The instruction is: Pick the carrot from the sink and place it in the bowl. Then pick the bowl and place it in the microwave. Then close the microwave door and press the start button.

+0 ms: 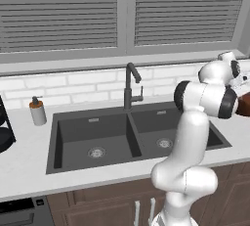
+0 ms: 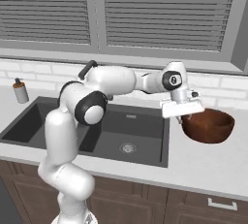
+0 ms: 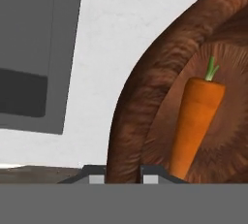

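Hand view: carrot lies inside the bowl | gripper clamped on the bowl's rim | right base view: bowl beside the sink

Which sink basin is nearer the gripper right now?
The right basin, next to the bowl the gripper grips; the left basin lies toward the soap dispenser.
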Tool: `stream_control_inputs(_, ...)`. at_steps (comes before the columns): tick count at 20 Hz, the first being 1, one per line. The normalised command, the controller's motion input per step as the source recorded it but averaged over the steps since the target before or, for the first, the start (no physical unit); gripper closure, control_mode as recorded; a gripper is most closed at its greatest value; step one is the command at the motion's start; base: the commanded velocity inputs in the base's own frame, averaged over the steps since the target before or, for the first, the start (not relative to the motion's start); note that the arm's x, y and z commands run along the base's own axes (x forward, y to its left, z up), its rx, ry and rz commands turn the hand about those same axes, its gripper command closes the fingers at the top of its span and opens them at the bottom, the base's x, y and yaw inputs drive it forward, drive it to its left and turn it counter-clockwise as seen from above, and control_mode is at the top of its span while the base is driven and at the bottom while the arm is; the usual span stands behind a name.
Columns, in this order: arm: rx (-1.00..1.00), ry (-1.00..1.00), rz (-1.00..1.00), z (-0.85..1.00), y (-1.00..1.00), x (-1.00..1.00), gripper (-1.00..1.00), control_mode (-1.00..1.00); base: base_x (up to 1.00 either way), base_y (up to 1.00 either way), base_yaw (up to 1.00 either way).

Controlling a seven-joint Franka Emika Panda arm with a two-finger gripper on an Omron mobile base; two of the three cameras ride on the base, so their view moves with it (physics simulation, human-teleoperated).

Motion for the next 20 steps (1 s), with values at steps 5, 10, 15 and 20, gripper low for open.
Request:
stream_control_inputs(5, -0.01, 0.02, 0.44, 0.48, 0.28, -0.27, 1.00, -1.00, 0.00, 0.00, 0.00)
stream_control_inputs(10, 0.09, -0.01, 0.38, 0.54, 0.39, -0.27, 1.00, -1.00, 0.00, 0.00, 0.00)
stream_control_inputs(15, 0.08, -0.06, 0.37, 0.55, 0.48, -0.28, 1.00, -1.00, 0.00, 0.00, 0.00)
stream_control_inputs(20, 0.04, -0.23, 0.32, 0.39, 0.50, -0.21, 1.00, -1.00, 0.00, 0.00, 0.00)
